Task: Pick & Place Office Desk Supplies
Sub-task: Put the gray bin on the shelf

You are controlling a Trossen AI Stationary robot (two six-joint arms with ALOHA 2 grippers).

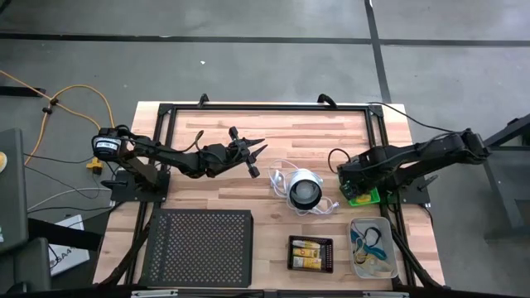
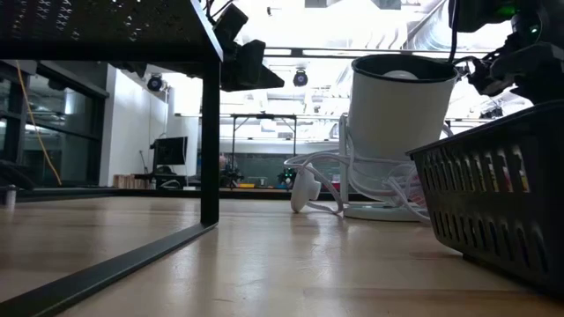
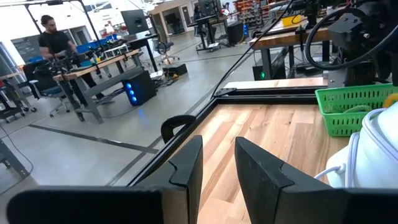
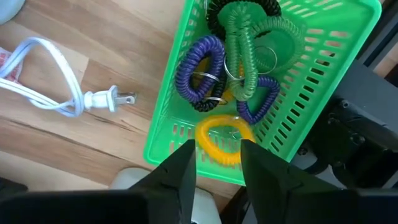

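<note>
The yellow coil loop point(image 4: 219, 140) in the green tray point(image 4: 311, 93) looks light, springy and prone to snag, so I'd pinch its outer rim; my right gripper point(image 4: 217, 163) hangs above it, fingers parted, holding nothing

In the high view, the green tray point(image 1: 365, 196) is largely covered by the right end effector point(image 1: 352, 178), and its contents cannot be made out there. The items in the clear tray point(image 1: 372, 248) include a black loop and a blue piece, but the rest are too small to be told apart. In the right wrist view, the black coil point(image 4: 244, 7) is cut off by the picture's edge.
</note>
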